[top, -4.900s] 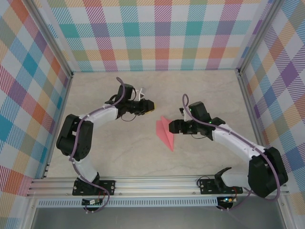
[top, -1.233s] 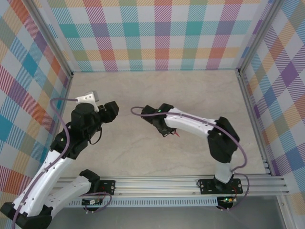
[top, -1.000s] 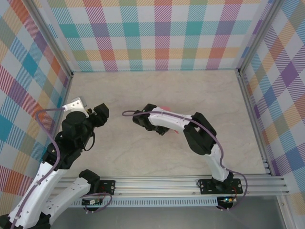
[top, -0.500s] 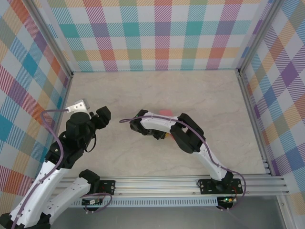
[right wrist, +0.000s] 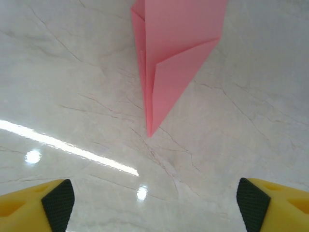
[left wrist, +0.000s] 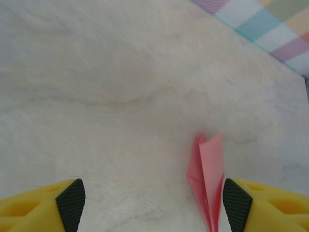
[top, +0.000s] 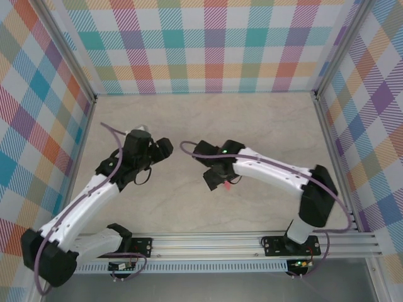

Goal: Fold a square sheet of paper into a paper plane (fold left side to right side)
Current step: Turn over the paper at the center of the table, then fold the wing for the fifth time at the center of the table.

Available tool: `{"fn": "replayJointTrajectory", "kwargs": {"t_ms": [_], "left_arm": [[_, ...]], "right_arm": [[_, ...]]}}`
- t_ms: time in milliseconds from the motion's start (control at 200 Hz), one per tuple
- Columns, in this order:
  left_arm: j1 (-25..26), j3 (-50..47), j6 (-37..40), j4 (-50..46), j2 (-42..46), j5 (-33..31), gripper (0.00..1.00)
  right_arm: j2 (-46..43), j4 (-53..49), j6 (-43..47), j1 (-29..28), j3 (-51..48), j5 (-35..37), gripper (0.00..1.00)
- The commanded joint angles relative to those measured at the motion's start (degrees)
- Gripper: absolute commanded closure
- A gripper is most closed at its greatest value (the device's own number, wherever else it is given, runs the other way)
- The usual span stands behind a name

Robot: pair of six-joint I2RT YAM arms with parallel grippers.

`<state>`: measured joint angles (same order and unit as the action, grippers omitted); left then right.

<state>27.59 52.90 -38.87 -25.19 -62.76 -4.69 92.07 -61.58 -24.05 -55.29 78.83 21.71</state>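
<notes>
Inward-angled left arm (top: 82, 204) and right arm (top: 272, 171), both pairs of jaws apart.

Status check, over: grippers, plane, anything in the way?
Left gripper open, empty. Right gripper open, empty. Plane folded, lying on table just ahead of right gripper, unheld. No obstruction seen.

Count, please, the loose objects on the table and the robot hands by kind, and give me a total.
pink paper plane: 1
yellow-fingered hands: 2 (left hand, right hand)
Total: 3
</notes>
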Motion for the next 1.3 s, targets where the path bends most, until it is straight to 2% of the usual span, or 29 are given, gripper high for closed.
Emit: {"fn": "replayJointTrajectory", "kwargs": {"t_ms": [0,130,205,415,590,705,855,985,1090,1150,1235,1295], "left_arm": [[-0.4,0.1,-2.0,10.6,-8.9,16.5,0.28],[0.6,0.2,-4.1,21.8,-20.2,27.2,0.34],[1.8,0.4,-5.8,28.3,-25.5,31.0,0.34],[3.8,5.9,-9.0,35.8,-39.8,34.9,0.35],[4.4,11.0,-10.7,39.5,-48.3,37.4,0.4],[4.4,12.9,-10.7,40.6,-51.4,38.3,0.48],[4.3,14.0,-9.9,40.4,-53.8,39.0,0.67],[4.0,12.9,-8.3,40.7,-53.1,39.0,0.81],[3.3,11.3,-5.7,40.1,-51.6,39.8,0.89],[2.7,10.2,-4.6,40.7,-50.9,40.9,0.92],[2.1,8.5,-3.3,42.4,-49.7,43.3,0.94],[2.0,7.4,-2.1,43.1,-48.7,44.6,0.95]], "right_arm": [[-7.9,13.2,2.1,5.3,-8.1,-8.4,0.02],[-20.2,32.3,1.1,16.4,-22.8,-28.3,0.0],[-25.5,40.0,-0.9,22.4,-30.2,-36.3,0.0],[-32.7,50.6,-6.4,36.1,-42.7,-52.2,0.0],[-32.5,61.7,-11.6,45.8,-51.3,-63.1,0.0],[-30.7,63.8,-10.4,48.8,-52.7,-66.8,0.0],[-28.1,64.6,-8.4,50.3,-52.6,-68.6,0.0],[-24.0,65.6,-7.4,50.4,-50.8,-70.0,0.0],[-20.7,61.7,-3.2,50.4,-47.2,-68.4,0.0],[-18.5,59.6,-0.8,50.4,-44.7,-67.8,0.04],[-15.0,58.7,1.0,50.1,-41.6,-68.6,0.13],[-12.1,59.2,1.6,49.5,-40.0,-69.3,0.16]]}}
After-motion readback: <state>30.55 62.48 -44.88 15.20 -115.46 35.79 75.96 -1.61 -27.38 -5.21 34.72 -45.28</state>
